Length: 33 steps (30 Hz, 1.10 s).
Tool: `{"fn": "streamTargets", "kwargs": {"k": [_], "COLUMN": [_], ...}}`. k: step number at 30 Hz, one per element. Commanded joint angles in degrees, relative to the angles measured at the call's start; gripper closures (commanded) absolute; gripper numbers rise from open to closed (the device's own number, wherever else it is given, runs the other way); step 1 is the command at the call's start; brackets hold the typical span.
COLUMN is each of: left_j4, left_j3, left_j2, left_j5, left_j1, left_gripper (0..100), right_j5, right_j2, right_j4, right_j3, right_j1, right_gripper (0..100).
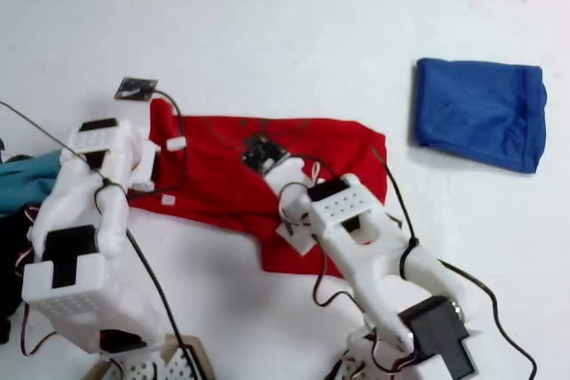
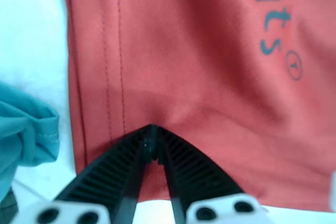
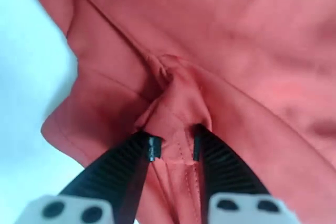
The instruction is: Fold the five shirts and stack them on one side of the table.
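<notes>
Left gripper (image 2: 150, 148) pinches the red shirt (image 1: 214, 180) at its hem end; my right gripper (image 3: 175, 148) clamps a bunched fold mid-shirt. Its long axis runs across the counter (image 1: 267, 33) between them.

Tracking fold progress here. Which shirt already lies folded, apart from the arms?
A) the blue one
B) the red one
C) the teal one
A: the blue shirt sits alone as a compact folded bundle, while the red shirt lies spread under both arms.

Red shirt (image 2: 199, 93) w/ blue print (image 2: 273, 24), partial, no full word legible.
</notes>
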Motion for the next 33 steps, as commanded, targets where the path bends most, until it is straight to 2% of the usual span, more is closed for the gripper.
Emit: {"fn": "streamTargets", "kwargs": {"k": [1, 11, 15, 19, 27, 33], "left_j4": [-1.5, -1.5, -1.5, -1.6, -1.6, -1.6], "left_j3": [0.2, 0.2, 0.2, 0.1, 0.1, 0.2], "left_j2": [-0.3, -0.3, -0.3, -0.3, -0.3, -0.3], "left_j5": [-0.4, -0.4, -0.4, -0.4, -0.4, -0.4], "left_j1": [-1.6, -1.6, -1.6, -1.6, -1.6, -1.6], "left_gripper": [97, 97, 97, 97, 97, 97], "right_j5": [-0.2, -0.1, 4.4, 5.5, 8.1, 12.0], "right_j2": [0.2, -11.2, -17.3, -21.8, -28.3, -28.5], "right_j4": [-0.5, 5.5, 10.2, 15.5, 22.5, 28.7], "right_j3": [-3.2, -4.5, -4.5, -4.5, -4.9, -8.5], "right_j1": [0.1, 0.0, 0.2, -0.2, -6.6, -7.1], "right_gripper": [98.8, 98.0, 98.0, 98.0, 98.0, 98.0]}}
